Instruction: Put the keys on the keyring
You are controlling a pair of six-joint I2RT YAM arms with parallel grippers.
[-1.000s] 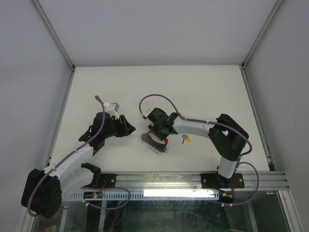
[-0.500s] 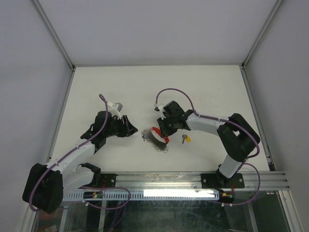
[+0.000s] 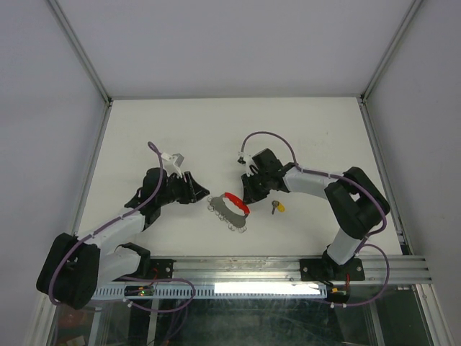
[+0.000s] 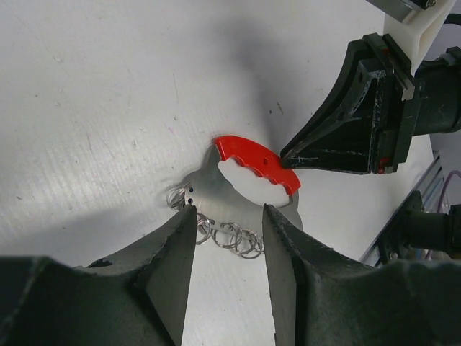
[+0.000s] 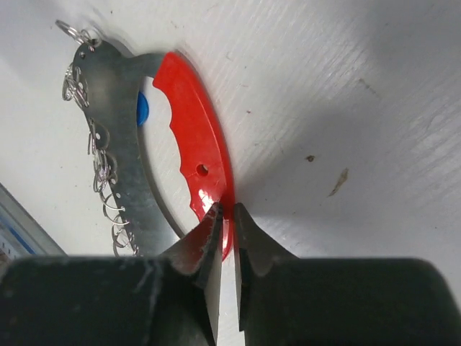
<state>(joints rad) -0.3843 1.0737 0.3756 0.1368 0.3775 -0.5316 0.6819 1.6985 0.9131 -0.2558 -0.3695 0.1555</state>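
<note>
Pinning down the keyring is the step in hand, with neither key threaded yet. On the white table (image 3: 144, 130) the two arms lean in from either side. The left gripper (image 3: 194, 189) hangs just beside the chain end of the keyring (image 3: 229, 210), its fingers (image 4: 180, 249) parted about halfway and holding nothing. The right gripper (image 3: 248, 194) is down at the opposite end, its fingers drawn almost together and pinching the tip of the red tab (image 5: 189, 119) in the slit between them. The keyring lies flat between the grippers, near the table's front middle. The yellow-headed key (image 3: 278, 207) rests just to its right, apart from both grippers.

Next, by my judgement, the tab must be held steady while the left gripper fetches a key. That calls for a fine pick on something far smaller than the fingers, then lining its hole up with a ring.

Only the overhead view shows the yellow-headed key and how the arms stand. Only the right wrist view shows a patch of blue in the opening between the tab and the silvery plate (image 5: 119, 94), probably the blue-headed key (image 5: 142, 108) lying under the keyring. The left wrist view shows the right gripper's tip touching the tab's end, and the chain links (image 4: 230, 236) just beyond its own fingers.
</note>
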